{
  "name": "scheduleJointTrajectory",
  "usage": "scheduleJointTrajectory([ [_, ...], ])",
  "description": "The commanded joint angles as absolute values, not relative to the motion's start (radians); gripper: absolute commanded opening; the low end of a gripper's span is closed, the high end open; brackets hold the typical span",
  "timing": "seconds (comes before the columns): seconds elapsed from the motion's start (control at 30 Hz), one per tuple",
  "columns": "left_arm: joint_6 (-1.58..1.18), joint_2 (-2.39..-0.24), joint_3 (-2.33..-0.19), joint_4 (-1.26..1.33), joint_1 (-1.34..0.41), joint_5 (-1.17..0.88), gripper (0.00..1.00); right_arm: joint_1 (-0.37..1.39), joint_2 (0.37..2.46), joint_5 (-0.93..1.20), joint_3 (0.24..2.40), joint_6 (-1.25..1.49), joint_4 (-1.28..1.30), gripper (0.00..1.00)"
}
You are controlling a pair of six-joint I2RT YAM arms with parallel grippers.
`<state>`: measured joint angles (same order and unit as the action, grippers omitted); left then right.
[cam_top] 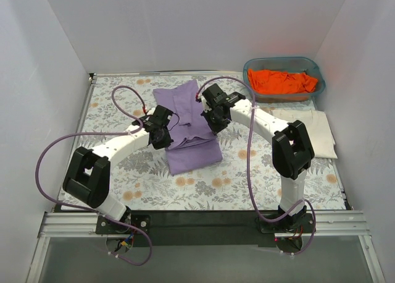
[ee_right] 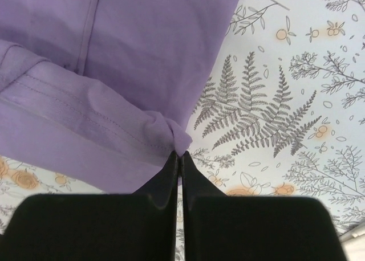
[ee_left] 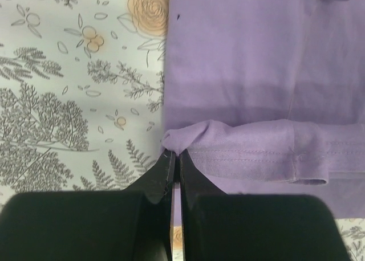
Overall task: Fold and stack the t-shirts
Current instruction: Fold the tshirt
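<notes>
The lavender-purple t-shirt [cam_top: 188, 125] lies part-folded in the middle of the floral tablecloth. My left gripper [cam_top: 162, 130] is shut on its left edge, pinching a bunched hem corner [ee_left: 178, 137]. My right gripper [cam_top: 215, 117] is shut on its right edge, pinching a bunched corner [ee_right: 181, 140]. Both hold the hem fold raised over the flat cloth below. The bright orange t-shirt [cam_top: 284, 81] lies crumpled in the teal basket [cam_top: 250, 68] at the back right. The cream-white folded t-shirt [cam_top: 318, 131] lies flat on the right, partly behind the right arm.
The floral tablecloth [cam_top: 123, 172] covers the table. White walls close in the left, back and right. A black rail [cam_top: 203, 220] carries both arm bases at the near edge. Purple cables loop beside each arm.
</notes>
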<state>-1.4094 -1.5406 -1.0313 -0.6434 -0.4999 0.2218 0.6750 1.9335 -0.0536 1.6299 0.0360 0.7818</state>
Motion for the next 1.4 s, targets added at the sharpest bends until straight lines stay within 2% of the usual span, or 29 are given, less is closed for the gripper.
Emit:
scheduleJointTrajectory([
  [0.0,-1.384,-1.563,-1.037,-0.571,-0.491,0.301,0.0,0.655,1.954,-0.094,1.651,0.014,0.712,0.01],
  [0.53,-1.373,-1.647,-1.035,-0.505,-0.477,0.348,0.0,0.623,2.033,-0.092,1.614,0.035,0.644,0.01],
  [0.7,-1.351,-1.667,-1.037,-0.492,-0.477,0.356,0.05,0.621,2.034,-0.107,1.588,0.057,0.609,0.01],
  [0.73,-1.35,-1.67,-1.038,-0.492,-0.477,0.357,0.07,0.621,2.036,-0.109,1.588,0.058,0.609,0.04],
  [0.83,-1.344,-1.658,-1.046,-0.495,-0.477,0.364,0.2,0.621,2.03,-0.118,1.585,0.072,0.611,0.13],
  [0.87,-1.342,-1.651,-1.054,-0.499,-0.477,0.362,0.3,0.621,2.01,-0.129,1.58,0.08,0.607,0.14],
  [0.97,-1.345,-1.592,-1.066,-0.515,-0.479,0.351,0.46,0.623,1.953,-0.12,1.566,0.104,0.595,0.24],
  [1.0,-1.351,-1.576,-1.074,-0.521,-0.48,0.348,0.56,0.626,1.938,-0.117,1.562,0.109,0.586,0.25],
  [1.1,-1.362,-1.494,-1.068,-0.544,-0.497,0.33,0.67,0.641,1.878,-0.118,1.545,0.133,0.571,0.3],
  [1.23,-1.434,-1.399,-1.036,-0.587,-0.561,0.331,0.68,0.673,1.801,-0.078,1.506,0.156,0.528,0.32],
  [1.3,-1.46,-1.361,-1.013,-0.595,-0.612,0.325,0.65,0.698,1.789,-0.039,1.48,0.158,0.505,0.32],
  [1.33,-1.476,-1.355,-0.985,-0.588,-0.627,0.298,0.52,0.707,1.786,-0.013,1.474,0.163,0.485,0.32],
  [1.37,-1.497,-1.353,-0.968,-0.581,-0.643,0.281,0.46,0.715,1.789,0.026,1.467,0.176,0.48,0.32],
])
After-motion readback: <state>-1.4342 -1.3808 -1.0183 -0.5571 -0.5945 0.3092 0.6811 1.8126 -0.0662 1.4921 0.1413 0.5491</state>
